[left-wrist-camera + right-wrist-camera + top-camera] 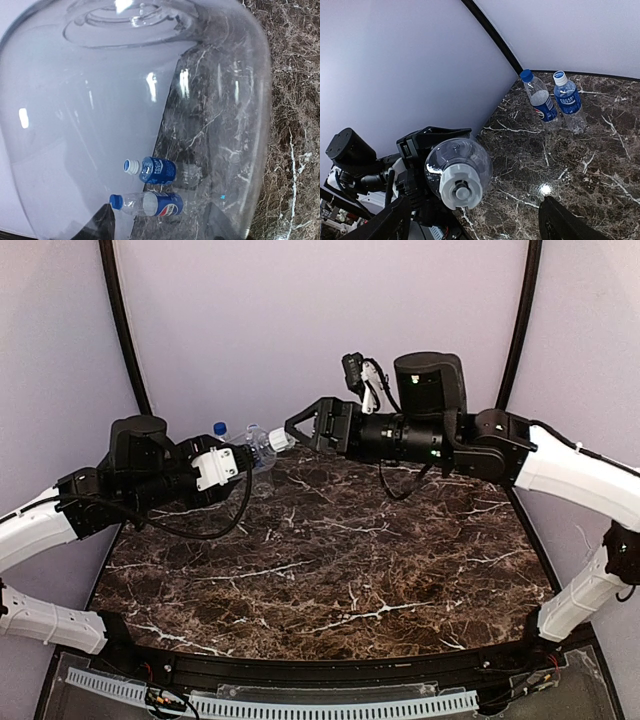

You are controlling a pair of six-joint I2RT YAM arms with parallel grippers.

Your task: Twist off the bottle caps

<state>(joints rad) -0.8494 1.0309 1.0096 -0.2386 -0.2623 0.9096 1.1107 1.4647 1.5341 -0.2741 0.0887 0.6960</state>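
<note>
The main danger is the plain bottle (461,159) turning along with its cap (461,191). My left claw (240,458) pinches it by the clear body and holds it on its side in the air above the surface (330,570). That wall looks thin and slick, so I judge it could spin in the grip or buckle if I squeeze harder.

My right claw (296,432) is spread. In its wrist view its fingers (390,222) sit to either side, low in the picture, with the cap facing straight at it, slightly above their line. If I close off-centre on so small a target, the pads may catch one edge and skid off. They could also push the neck sideways and lever the bottle out of my left claw. Driving forward too far would push it back through that grip. A loosened cap could also drop and roll on the surface.

The cap is pale, round and ribbed, with a small raised hub in the middle, seated on the neck of an empty-looking, unlabelled bottle.

Two more bottles stand side by side near the back wall, well away from both claws. One is the Pepsi bottle (541,102) with a blue cap (526,75). The other is a blue-labelled bottle (568,102) with a white cap (560,77). Both caps look to be on.
</note>
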